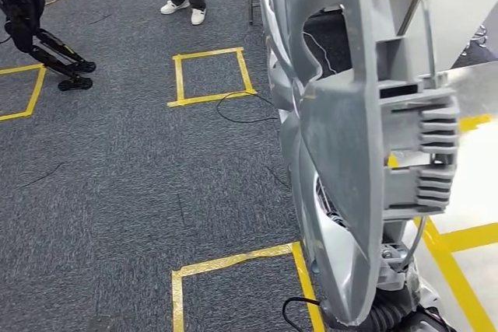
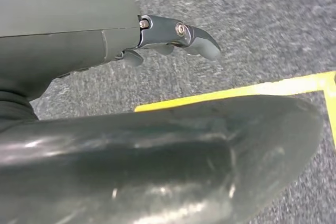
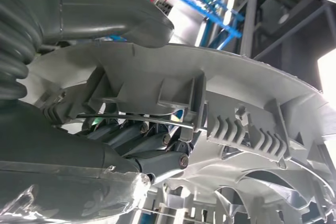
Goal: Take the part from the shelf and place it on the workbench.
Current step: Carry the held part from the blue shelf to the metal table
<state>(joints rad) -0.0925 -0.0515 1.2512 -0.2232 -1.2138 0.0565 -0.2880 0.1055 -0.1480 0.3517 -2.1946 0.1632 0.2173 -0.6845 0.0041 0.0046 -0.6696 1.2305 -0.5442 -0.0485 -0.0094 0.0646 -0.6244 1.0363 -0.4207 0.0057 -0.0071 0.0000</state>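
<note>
Gripping the grey part (image 1: 341, 161) upright (ribbed side right), right hand (image 3: 158, 150) holds; left hand (image 2: 178, 38) hangs released over carpet (image 1: 117, 176).

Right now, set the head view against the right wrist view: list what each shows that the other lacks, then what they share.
Head view alone: grey carpet with yellow tape squares, a person's legs and white shoes, and the dark legs of another robot.

Right wrist view alone: blue racking behind the part.

Both: the grey ribbed plastic part, held up close, and at least some of the right hand.
</note>
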